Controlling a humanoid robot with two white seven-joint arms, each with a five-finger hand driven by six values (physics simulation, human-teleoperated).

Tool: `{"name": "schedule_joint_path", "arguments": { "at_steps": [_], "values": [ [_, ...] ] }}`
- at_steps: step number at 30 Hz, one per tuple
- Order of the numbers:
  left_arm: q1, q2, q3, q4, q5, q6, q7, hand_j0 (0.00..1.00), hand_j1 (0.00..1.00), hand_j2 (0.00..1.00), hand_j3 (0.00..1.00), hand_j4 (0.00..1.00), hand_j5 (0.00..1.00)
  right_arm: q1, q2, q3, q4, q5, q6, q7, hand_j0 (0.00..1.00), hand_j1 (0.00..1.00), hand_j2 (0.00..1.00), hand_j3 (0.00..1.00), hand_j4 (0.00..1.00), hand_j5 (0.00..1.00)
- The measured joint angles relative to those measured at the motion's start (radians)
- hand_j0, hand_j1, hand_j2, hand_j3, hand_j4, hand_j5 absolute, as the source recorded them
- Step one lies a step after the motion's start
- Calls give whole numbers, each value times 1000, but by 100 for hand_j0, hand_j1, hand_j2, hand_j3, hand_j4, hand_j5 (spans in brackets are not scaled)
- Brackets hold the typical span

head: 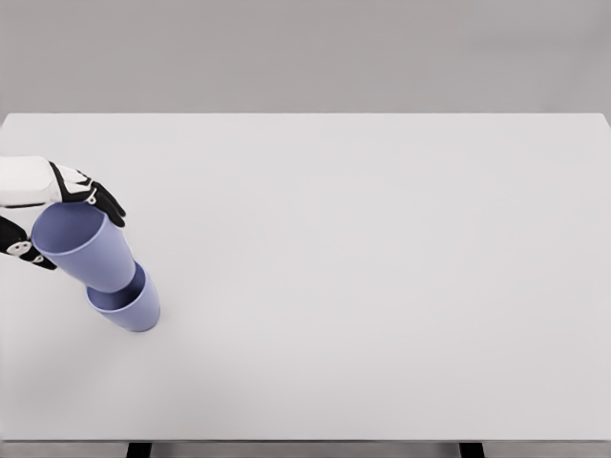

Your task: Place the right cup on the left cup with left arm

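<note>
Head view: nested lavender cups (110, 272).

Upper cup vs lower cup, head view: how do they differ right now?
The upper cup is gripped at its rim by the left hand; the lower cup stands on the table, untouched by the hand. The upper one's base sits inside the lower one's mouth. The upper looks tilted. Both are the same blue-purple tapered shape.

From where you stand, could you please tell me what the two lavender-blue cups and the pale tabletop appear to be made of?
Upper lavender-blue cup and lower lavender-blue cup: probably matte plastic, since their colour is uniform and they show no glare. Pale grey tabletop: smooth and matte, perhaps laminate; as a render, it leaves this open.
</note>
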Motion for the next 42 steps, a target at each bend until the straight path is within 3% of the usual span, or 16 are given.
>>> {"name": "schedule_joint_path", "arguments": {
  "at_steps": [42],
  "values": [
    [61, -58, 2, 100, -14, 0, 0, 66, 66, 66, 66, 66, 66, 0, 0, 0, 0, 0, 0, 0, 100, 100, 100, 100, 100, 100]
  ]
}}
